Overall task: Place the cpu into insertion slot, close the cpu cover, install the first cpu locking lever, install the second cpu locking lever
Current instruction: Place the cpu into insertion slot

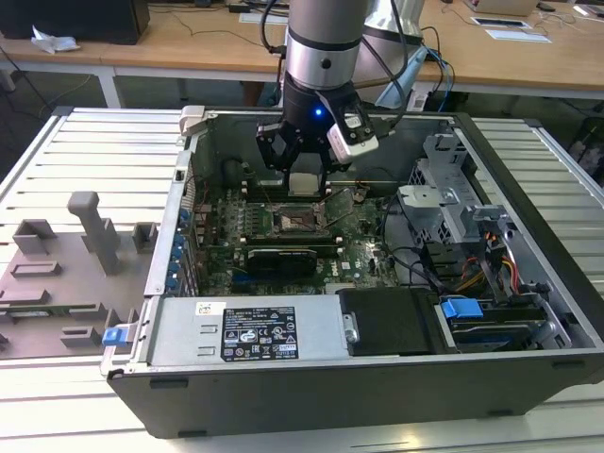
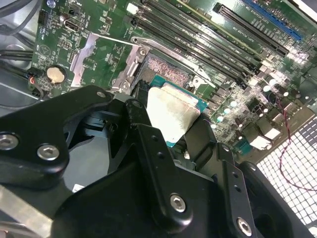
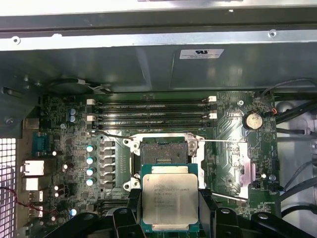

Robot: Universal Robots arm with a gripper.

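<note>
One end effector (image 3: 170,214) pinches the cpu (image 3: 170,196) (print on top); the insertion slot (image 3: 164,151) lies uncovered nearby.

insertion slot (image 3: 164,148): uncovered | cpu cover (image 2: 80,55): swung aside | memory slots (image 3: 151,111): just beside

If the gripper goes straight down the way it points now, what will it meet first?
Probably the open insertion slot, and the cpu that the gripper holds would touch it first. The exterior view shows the slot just below the cpu, but exact alignment is unclear.
</note>
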